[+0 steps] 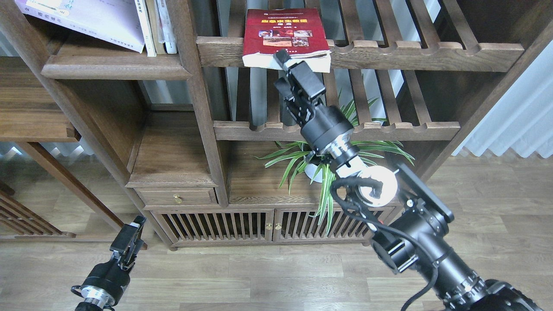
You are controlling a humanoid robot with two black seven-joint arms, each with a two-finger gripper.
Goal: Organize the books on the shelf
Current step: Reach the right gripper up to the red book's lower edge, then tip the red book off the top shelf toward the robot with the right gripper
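Observation:
The dark red book (281, 32) lies flat on the upper slatted rack (414, 56), its near edge hanging over the front rail. My right gripper (288, 61) reaches up to that near edge, with its fingers wide open about the book's page edge. The pale lavender-white book (86, 17) leans on the solid dark-brown shelf (116, 71) at the top left, beside several thin upright spines (156, 26). I cannot make out a yellow-green book. My left gripper (131, 233) hangs low at the left, empty and far from the books; its fingers cannot be told apart.
A second slatted rack (337, 129) runs below the first, right under my right wrist. A potted plant (319, 164) stands on the cabinet top (255, 190) beneath it. A post (196, 108) separates the shelf bay from the racks. White curtains hang at the right.

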